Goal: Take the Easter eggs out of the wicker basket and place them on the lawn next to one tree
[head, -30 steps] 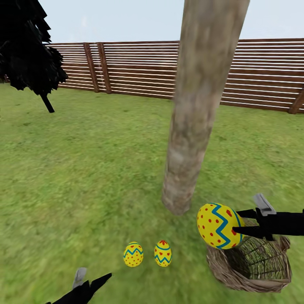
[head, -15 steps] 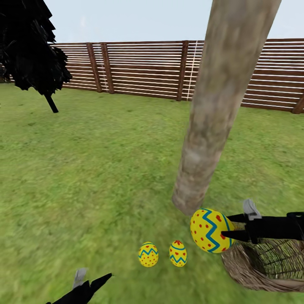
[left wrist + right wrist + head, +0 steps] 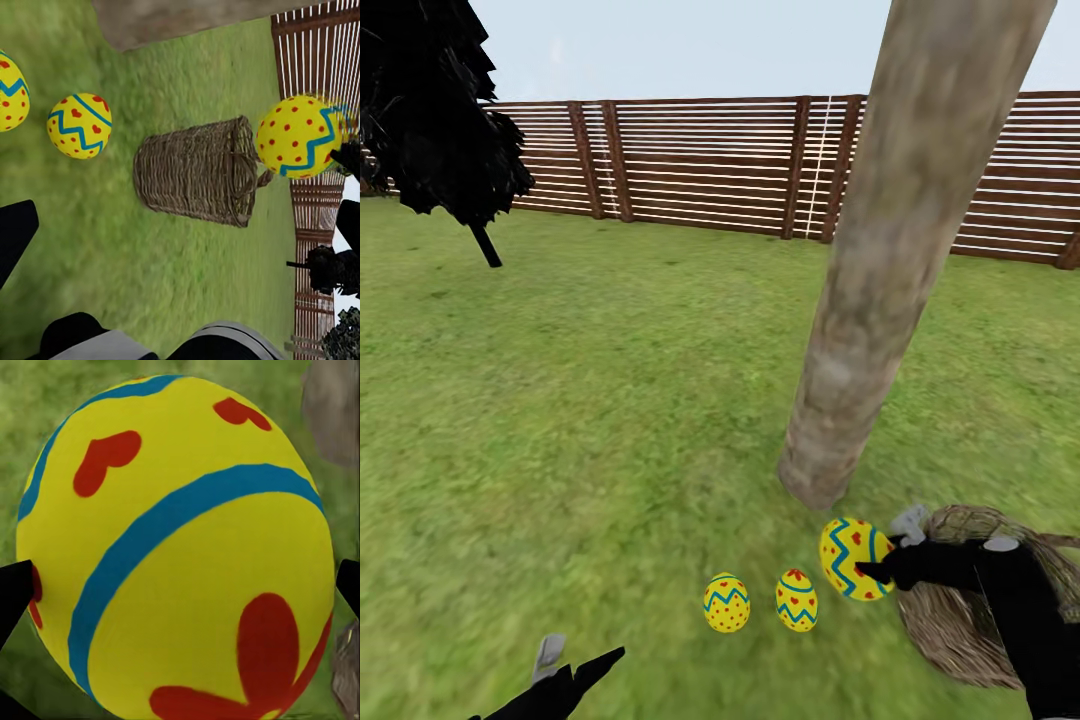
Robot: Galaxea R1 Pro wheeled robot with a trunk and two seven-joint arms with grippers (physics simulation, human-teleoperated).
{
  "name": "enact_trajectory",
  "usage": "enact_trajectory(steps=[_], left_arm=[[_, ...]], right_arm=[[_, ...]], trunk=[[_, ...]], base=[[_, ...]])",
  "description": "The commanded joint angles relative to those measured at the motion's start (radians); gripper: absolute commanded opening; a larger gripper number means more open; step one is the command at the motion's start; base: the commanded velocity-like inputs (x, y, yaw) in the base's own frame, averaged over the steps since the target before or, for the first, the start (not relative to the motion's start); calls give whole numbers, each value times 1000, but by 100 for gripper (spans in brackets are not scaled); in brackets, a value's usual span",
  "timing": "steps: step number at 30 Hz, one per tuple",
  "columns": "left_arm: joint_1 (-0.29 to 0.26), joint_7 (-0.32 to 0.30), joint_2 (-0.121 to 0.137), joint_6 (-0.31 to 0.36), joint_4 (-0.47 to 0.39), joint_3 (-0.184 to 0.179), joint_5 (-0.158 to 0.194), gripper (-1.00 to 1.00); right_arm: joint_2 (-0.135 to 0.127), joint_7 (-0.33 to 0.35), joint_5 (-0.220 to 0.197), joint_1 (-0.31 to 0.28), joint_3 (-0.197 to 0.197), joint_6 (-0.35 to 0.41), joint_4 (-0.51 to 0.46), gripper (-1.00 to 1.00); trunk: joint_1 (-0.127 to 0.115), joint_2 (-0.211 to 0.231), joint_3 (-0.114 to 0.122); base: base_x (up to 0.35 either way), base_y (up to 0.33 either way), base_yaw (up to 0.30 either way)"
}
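Note:
Two Easter eggs point(image 3: 727, 603) point(image 3: 797, 600), yellow with blue zigzags, lie side by side on the lawn point(image 3: 610, 420) just in front of the tree trunk point(image 3: 850, 320). My right gripper point(image 3: 872, 567) is shut on the third egg point(image 3: 850, 556), low over the grass between the trunk's base and the wicker basket point(image 3: 950, 620). In the right wrist view that egg point(image 3: 180, 547) sits between both black fingertips point(image 3: 11, 592). The left wrist view takes in the basket point(image 3: 199, 172) on its side, both lying eggs point(image 3: 79, 124) and the held egg point(image 3: 300, 135). My left gripper point(image 3: 575, 668) is open, low at the near left.
A brown slat fence point(image 3: 690, 160) runs across the back of the garden. A dark, nearly black tree point(image 3: 440, 110) stands at the far left. Open grass stretches left of the trunk.
The head view has shifted. My right gripper has carried the egg down and leftward, away from above the basket, closer to the two lying eggs. The left gripper is unchanged.

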Motion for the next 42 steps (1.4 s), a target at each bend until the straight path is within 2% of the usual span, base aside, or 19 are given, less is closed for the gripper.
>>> enact_trajectory(steps=[1,5,8,11,13,16,29,36,42], left_arm=[[0,-1,0,9,0,0,5,100],[0,-1,0,9,0,0,5,100],[0,-1,0,9,0,1,6,100],[0,-3,0,9,0,2,9,100],[0,-3,0,9,0,2,9,100],[0,-3,0,9,0,2,9,100],[0,-3,0,9,0,2,9,100],[0,-5,0,9,0,3,15,100],[0,-4,0,9,0,2,14,100]], right_arm=[[2,-17,5,-1,-2,-4,24,-100],[15,-109,5,-1,-8,-79,118,-100],[39,-156,8,-1,-33,-128,181,-100],[65,-239,10,-1,-48,-189,255,-100],[73,-279,8,-1,-50,-243,298,-100],[75,-314,6,-1,-57,-273,336,-100],[79,-479,1,-1,-72,-285,443,-100],[81,-489,1,-1,-74,-286,450,-100],[81,-490,1,-1,-74,-286,451,-100]], trunk=[[0,0,-1],[0,0,-1],[0,0,-1],[0,0,-1],[4,-7,-4],[15,-28,-13],[65,-119,-54],[69,-126,-57],[69,-126,-57]], base=[[0,0,0],[0,0,0],[0,0,0],[0,0,0],[0,0,0],[0,0,0],[0,0,0],[7,0,0],[239,0,0]])
